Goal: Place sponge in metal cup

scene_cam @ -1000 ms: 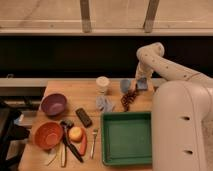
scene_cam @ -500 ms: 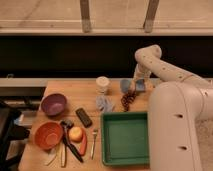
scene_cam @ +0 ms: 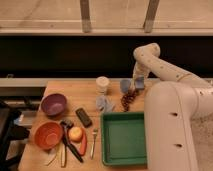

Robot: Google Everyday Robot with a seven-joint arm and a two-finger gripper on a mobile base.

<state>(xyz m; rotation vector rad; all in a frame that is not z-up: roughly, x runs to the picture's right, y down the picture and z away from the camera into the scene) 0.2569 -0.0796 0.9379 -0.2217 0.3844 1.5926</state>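
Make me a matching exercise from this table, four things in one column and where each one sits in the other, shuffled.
Things:
1. purple bowl
2. green tray
3. orange bowl
4. gripper

Places:
A. front left corner of the table
B. far edge, beside the metal cup
C. left side, behind the orange bowl
D. front, right of the fork

Pairs: 1-C, 2-D, 3-A, 4-B

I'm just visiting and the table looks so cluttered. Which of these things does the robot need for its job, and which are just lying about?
For the job:
- metal cup
- pincer, at the table's far edge beside the cup
- sponge: not identifiable

Lying about:
- white cup
- purple bowl
- orange bowl
- green tray
- apple
- fork
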